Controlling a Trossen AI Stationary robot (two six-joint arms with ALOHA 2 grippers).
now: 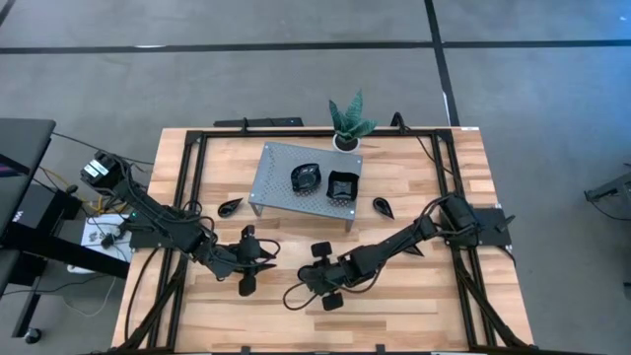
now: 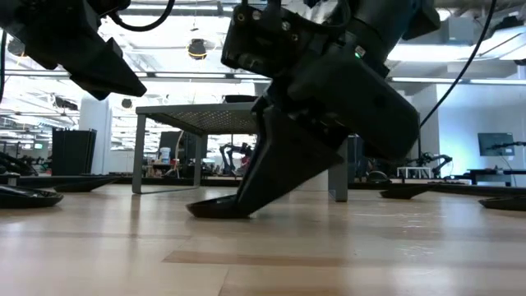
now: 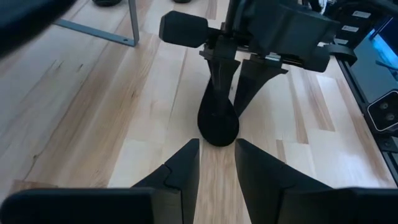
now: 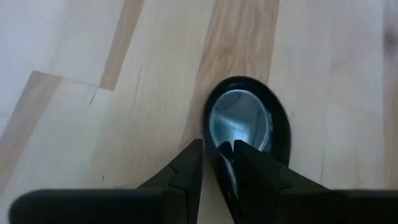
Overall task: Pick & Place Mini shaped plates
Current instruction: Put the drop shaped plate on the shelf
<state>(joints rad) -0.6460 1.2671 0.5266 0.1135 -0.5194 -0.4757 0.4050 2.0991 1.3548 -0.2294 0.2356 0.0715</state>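
The mini shaped plates are glossy black dishes. A teardrop one [image 4: 245, 127] lies on the wooden table under my right gripper [image 4: 217, 155], which is still part open about its narrow end; the left wrist view also shows this dish [image 3: 217, 121]. My left gripper [image 3: 217, 162] hovers open just left of that dish, pointing at it and touching nothing. Two more plates [image 1: 308, 177] [image 1: 342, 184] sit on top of the grey perforated stand [image 1: 276, 168]. Leaf-shaped ones lie on the table left [image 1: 231, 206] and right [image 1: 383, 206] of the stand. My right gripper has not yet closed its two fingers on the teardrop plate's narrow end [image 4: 222, 163]. The fingers slant down onto it from above and from the table's right. The plate's underside [image 2: 218, 210] lies on the table.
The stand stands on thin legs at the table's far middle, with a small green potted plant [image 1: 347, 123] behind it. A dark frame runs along the table's edges [image 1: 187, 197]. Bare wood lies near the front edge [image 1: 394, 316].
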